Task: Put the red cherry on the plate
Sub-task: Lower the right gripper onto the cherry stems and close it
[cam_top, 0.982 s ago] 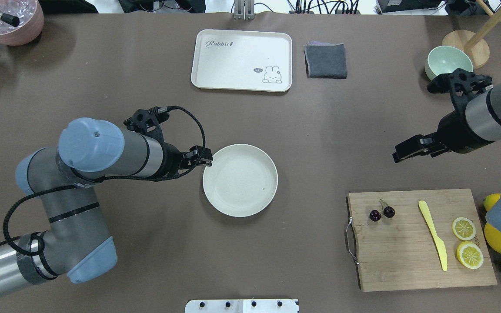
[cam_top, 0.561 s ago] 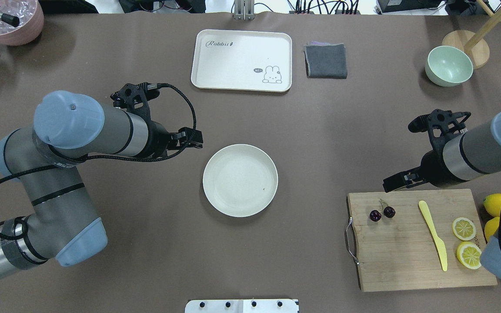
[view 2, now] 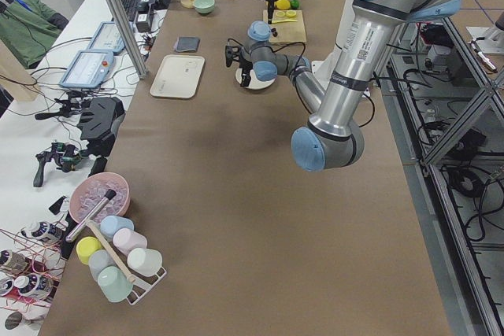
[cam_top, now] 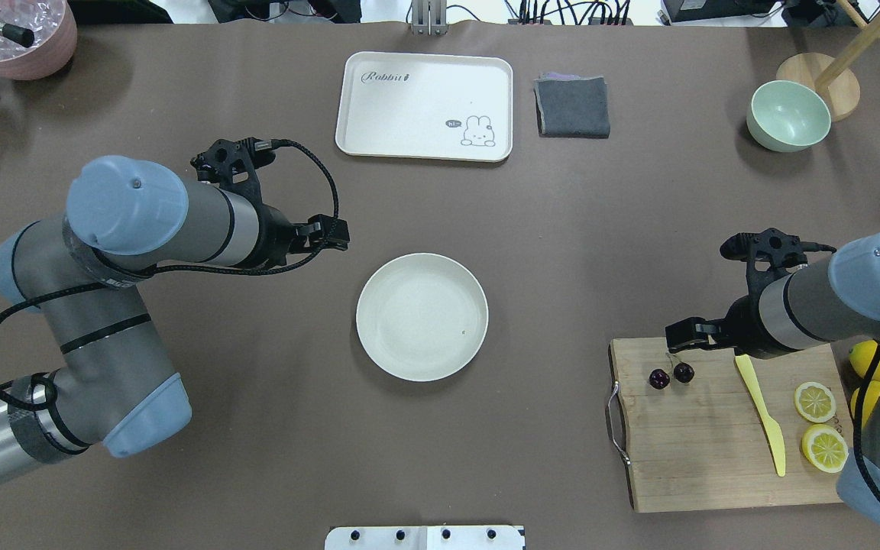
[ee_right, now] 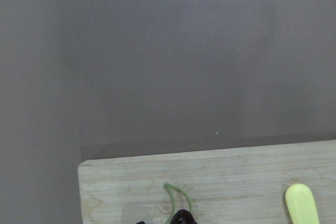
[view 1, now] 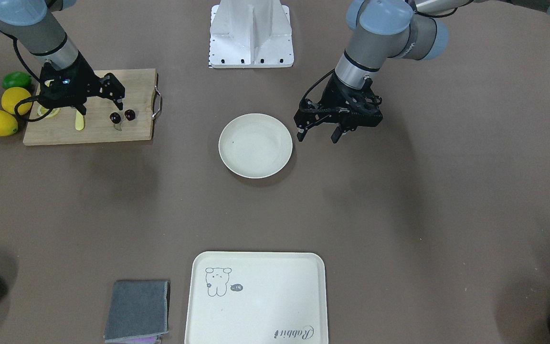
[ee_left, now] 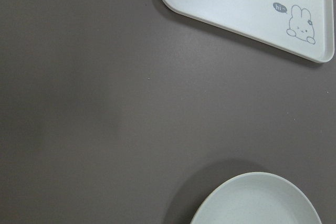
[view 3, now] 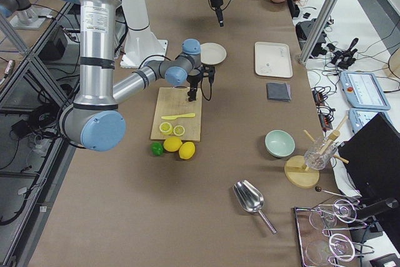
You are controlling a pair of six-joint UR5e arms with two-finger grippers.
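Observation:
The red cherry (cam_top: 671, 374), a pair of dark, stem-joined cherries, lies at the far left of a wooden cutting board (cam_top: 700, 458). My right gripper (cam_top: 683, 338) hovers open over the board's far edge, just beyond the cherry and apart from it. In the front view the right gripper (view 1: 99, 102) stands next to the cherry (view 1: 122, 116). The right wrist view catches only the green stem (ee_right: 176, 198) and the top of one cherry. The round cream plate (cam_top: 422, 317) sits bare at the table's middle. My left gripper (cam_top: 333, 233) hangs open and empty beyond the plate's left rim.
On the board lie a yellow knife (cam_top: 761, 412) and two lemon slices (cam_top: 814, 401); whole lemons (cam_top: 864, 359) sit beside it. A rabbit tray (cam_top: 425, 107), grey cloth (cam_top: 572, 107) and green bowl (cam_top: 787, 114) line the far side. A pink bowl (cam_top: 12, 34) is far left.
My right arm has swung in toward the board, and its gripper now hangs by the cherry. My left gripper has drawn back from the plate's rim, up and to the left.

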